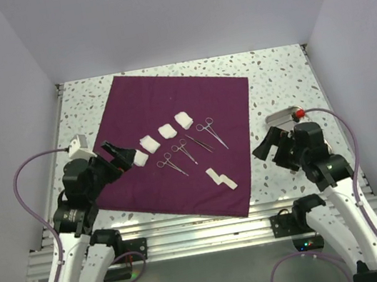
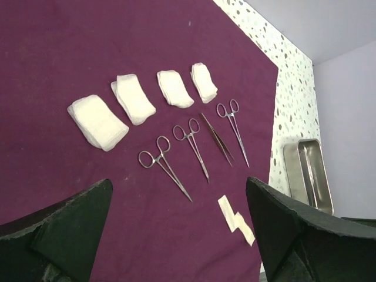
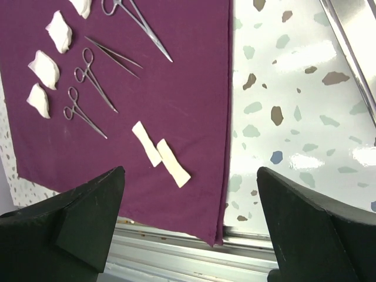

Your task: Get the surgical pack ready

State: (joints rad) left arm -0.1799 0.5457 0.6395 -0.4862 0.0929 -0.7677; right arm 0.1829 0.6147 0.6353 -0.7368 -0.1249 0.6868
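**Loose Items Could Slide Once Folding Began**

We saw the left gripper [image 1: 122,156] spread wide and empty, poised over the left part of the purple cloth [image 1: 167,101], close to the nearest of the gauze squares [image 1: 167,131]. The right gripper [image 1: 267,144] was just as wide and empty, over the bare table [image 1: 279,75] just off the cloth's right edge.

The cloth lay flat, with the gauze in a row, the clamps [image 1: 183,153] below it and two white strips [image 1: 221,177] nearest us. We judged wrapping not yet begun (no corner lifted).

A corner raised too steeply could send the clamps sliding. A finger could also pinch gauze along with the fabric, and uneven pulls could drag the sheet towards the metal tray [image 2: 308,173].
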